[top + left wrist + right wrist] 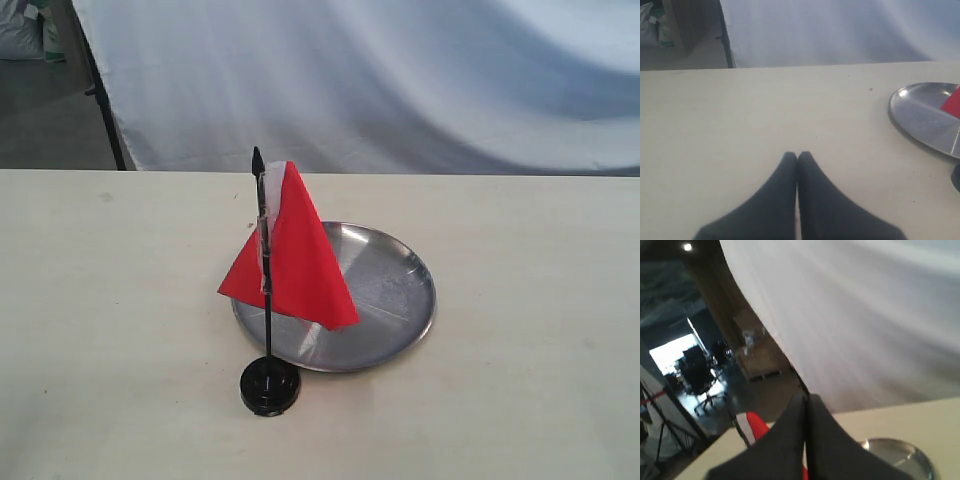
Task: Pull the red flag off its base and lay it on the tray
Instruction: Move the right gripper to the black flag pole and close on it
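The red flag [295,255] stands upright on its thin black pole [266,290], planted in the small round black base [269,385] on the table. Just behind the base lies the round silver tray [400,295], partly hidden by the flag. Neither gripper shows in the exterior view. My left gripper [797,156] is shut with nothing in it, over bare table, well to the side of the tray [920,117]. My right gripper [806,399] is shut and empty too, raised and tilted, with the flag [757,426] and the tray [900,455] beyond its fingers.
A pale table [120,330] carries everything. A white cloth backdrop [400,80] hangs behind its far edge, with a black stand leg [105,110] at the back left. The right wrist view looks past the backdrop into a dim room.
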{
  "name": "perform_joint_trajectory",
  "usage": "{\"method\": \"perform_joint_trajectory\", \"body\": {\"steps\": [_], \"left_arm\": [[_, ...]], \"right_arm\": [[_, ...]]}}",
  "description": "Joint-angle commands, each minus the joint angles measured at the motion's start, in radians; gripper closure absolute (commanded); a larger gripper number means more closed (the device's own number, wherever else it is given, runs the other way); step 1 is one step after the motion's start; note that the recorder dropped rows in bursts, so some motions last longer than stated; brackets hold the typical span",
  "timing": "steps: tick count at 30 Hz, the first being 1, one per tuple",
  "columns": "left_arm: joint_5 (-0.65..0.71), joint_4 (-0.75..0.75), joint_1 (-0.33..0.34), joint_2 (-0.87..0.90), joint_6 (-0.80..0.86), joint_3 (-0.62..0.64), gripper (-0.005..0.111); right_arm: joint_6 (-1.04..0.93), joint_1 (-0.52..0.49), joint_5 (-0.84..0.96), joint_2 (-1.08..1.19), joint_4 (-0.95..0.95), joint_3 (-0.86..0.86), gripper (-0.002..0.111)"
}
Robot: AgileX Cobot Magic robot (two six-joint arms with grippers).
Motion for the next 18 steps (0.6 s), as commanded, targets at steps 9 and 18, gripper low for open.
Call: {"method": "perform_joint_trajectory", "body": {"steps": [9, 18], "left_arm": [[-0.001, -0.004, 0.002, -0.003, 0.003, 0.003, 0.107], [-0.001, -0.004, 0.002, -0.003, 0.003, 0.003, 0.107]], "right_arm": [[-0.053, 0.241, -0.199, 0.606, -0.03, -0.013, 0.108], [-0.069, 0.41, -0.463, 0.924, -0.086, -0.013, 0.108]]}}
